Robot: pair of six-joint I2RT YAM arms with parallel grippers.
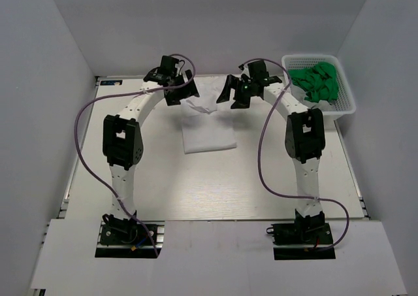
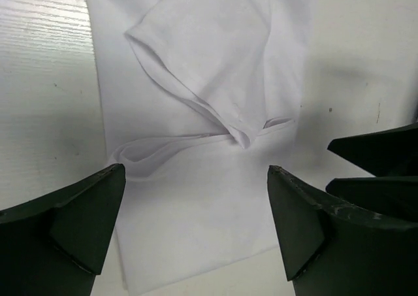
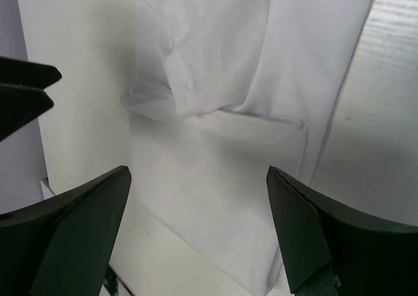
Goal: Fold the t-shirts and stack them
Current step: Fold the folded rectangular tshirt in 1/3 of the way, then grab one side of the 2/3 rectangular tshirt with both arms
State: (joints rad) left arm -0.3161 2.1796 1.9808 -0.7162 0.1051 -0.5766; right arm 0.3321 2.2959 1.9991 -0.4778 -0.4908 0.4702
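Note:
A white t-shirt (image 1: pixel 208 131) lies partly folded on the table (image 1: pixel 215 185), a neat rectangle at its near end and loose, rumpled cloth at its far end. My left gripper (image 1: pixel 181 90) hovers over the far left of the shirt, the right gripper (image 1: pixel 234 92) over the far right. In the left wrist view the left gripper (image 2: pixel 196 170) is open above the t-shirt (image 2: pixel 196 61), with a sleeve and a hem fold showing. In the right wrist view the right gripper (image 3: pixel 198 170) is also open over the t-shirt (image 3: pixel 215 146). Neither holds anything.
A white mesh basket (image 1: pixel 347 88) stands at the far right corner of the table with crumpled green cloth (image 1: pixel 318 80) in it. White walls close the table in on the left, back and right. Purple cables loop beside both arms.

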